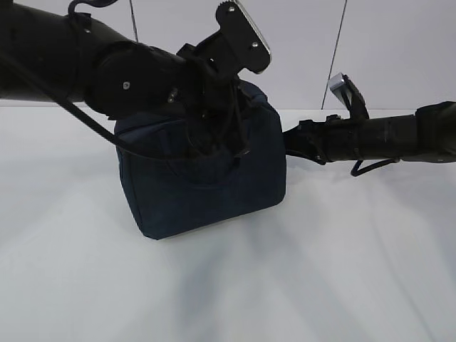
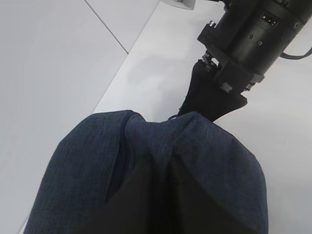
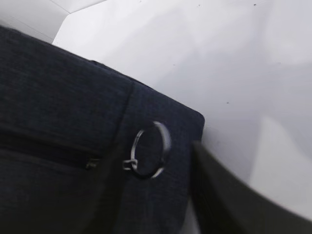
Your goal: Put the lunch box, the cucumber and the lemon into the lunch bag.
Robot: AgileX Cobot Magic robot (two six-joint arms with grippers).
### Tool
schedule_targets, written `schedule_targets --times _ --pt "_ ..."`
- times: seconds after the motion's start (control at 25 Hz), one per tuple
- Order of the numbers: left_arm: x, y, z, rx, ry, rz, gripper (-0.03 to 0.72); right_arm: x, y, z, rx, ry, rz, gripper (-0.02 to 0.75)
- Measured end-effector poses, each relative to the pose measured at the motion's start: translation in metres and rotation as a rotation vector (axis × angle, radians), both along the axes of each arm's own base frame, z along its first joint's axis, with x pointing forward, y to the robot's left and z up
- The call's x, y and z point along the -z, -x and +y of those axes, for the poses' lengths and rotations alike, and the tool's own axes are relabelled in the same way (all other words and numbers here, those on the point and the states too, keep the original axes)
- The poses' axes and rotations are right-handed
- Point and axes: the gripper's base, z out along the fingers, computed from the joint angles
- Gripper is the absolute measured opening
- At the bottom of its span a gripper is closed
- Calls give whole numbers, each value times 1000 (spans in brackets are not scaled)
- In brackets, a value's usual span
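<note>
- The left arm (image 1: 107, 64) comes in from the upper left of the exterior view and bends down over the top of the lunch bag (image 1: 203, 192).
- The left claw (image 2: 161, 168) pinches a fold of the dark navy fabric on the top of the bag; in the left wrist view its two dark fingers (image 2: 131, 195) stand close together with the cloth bunched up between them.
- The lunch bag stands on the white counter (image 1: 320, 271), a little left of the middle.
- The zipper line (image 3: 44, 151) runs along the bag, and the metal ring pull (image 3: 151, 148) hangs free against the fabric at its end.
- The right arm (image 1: 370, 135) reaches in level from the right, and its tip meets the right side of the bag.
- The right claw (image 3: 219, 195) is partly open at the right side of the bag, near the ring.
</note>
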Motion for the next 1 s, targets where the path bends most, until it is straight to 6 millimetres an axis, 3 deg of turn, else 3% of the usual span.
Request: schedule_targets --times 0.12,0.24,0.4,0.52,0.6,0.8,1.0 --pt "0 0 0 0 1 -1 28 1 -1 -9 10 -14 4 503" --pt "0 0 0 -2 4 2 28 -2 0 -18 9 -49 -1 605" --pt "0 0 0 -18 27 23 37 -6 0 -27 10 -65 -7 621" --pt "0 0 0 -32 46 40 91 -15 1 -27 -1 -60 -27 620" --pt "0 0 -1 -34 53 41 163 -19 2 -27 -8 -63 -36 613" --pt "2 1 1 -40 31 72 440 -20 3 -27 -12 -76 -32 599" --pt "0 2 2 -45 30 85 522 -24 4 -27 -29 -68 -38 596"
